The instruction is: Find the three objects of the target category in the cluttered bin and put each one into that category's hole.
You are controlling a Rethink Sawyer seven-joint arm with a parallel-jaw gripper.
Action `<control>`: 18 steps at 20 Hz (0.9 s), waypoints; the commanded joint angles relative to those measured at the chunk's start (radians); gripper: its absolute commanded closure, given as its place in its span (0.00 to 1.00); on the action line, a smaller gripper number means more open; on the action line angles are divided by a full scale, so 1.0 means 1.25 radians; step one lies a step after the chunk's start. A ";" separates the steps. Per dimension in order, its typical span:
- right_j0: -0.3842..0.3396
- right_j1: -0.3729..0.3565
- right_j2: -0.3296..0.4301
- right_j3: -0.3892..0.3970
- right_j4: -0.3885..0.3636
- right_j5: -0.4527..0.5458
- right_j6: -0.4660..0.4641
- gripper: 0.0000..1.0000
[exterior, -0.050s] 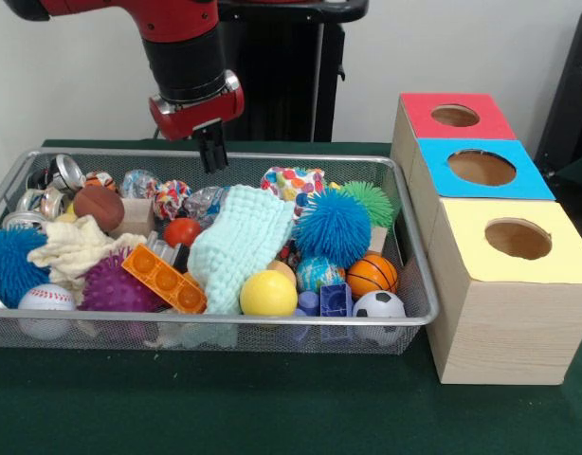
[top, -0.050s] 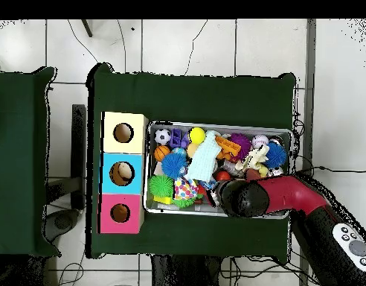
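A wire mesh bin (exterior, -0.050s: 419,284) holds a jumble of objects. Among them are a yellow ball (exterior, -0.050s: 268,293), a small basketball (exterior, -0.050s: 372,275), a soccer ball (exterior, -0.050s: 378,305), a baseball (exterior, -0.050s: 46,300), a blue spiky ball (exterior, -0.050s: 332,227), an orange toy brick (exterior, -0.050s: 164,278), a mint cloth (exterior, -0.050s: 239,246) and metal cans (exterior, -0.050s: 63,173). My gripper (exterior, -0.050s: 212,152) hangs above the bin's back rim, left of centre, shut and empty. In the overhead view the arm (top, -0.050s: 249,197) covers it. Beside the bin stand a red box (exterior, -0.050s: 419,109), a blue box (exterior, -0.050s: 438,175) and a yellow box (exterior, -0.050s: 462,237), each with a round hole.
A cream cloth (exterior, -0.050s: 73,248), a purple spiky ball (exterior, -0.050s: 111,289), a green spiky ball (exterior, -0.050s: 372,201) and blue bricks (exterior, -0.050s: 336,300) also lie in the bin. Green felt (exterior, -0.050s: 272,408) covers the table. From overhead, the boxes (top, -0.050s: 123,173) line the bin's left side.
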 commanded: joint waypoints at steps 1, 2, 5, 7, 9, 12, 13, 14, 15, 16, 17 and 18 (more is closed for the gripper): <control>-0.016 -0.044 -0.024 -0.053 -0.101 0.153 -0.303 1.00; -0.027 -0.047 -0.017 -0.050 -0.102 0.156 -0.313 1.00; -0.084 -0.059 0.017 -0.029 -0.100 0.141 -0.359 1.00; -0.105 -0.055 0.028 -0.030 -0.109 0.125 -0.365 1.00; -0.115 -0.040 0.029 -0.033 -0.136 0.096 -0.367 1.00; -0.144 0.003 0.041 -0.041 -0.138 0.067 -0.380 1.00; -0.155 0.020 0.049 -0.040 -0.143 0.054 -0.393 1.00; -0.162 0.027 0.054 -0.039 -0.144 0.049 -0.403 1.00; -0.168 0.033 0.059 -0.039 -0.148 0.047 -0.417 1.00; -0.170 0.034 0.059 -0.040 -0.151 0.049 -0.421 1.00; -0.173 0.046 0.058 -0.049 -0.157 0.049 -0.432 1.00; -0.175 0.051 0.058 -0.053 -0.159 0.051 -0.434 1.00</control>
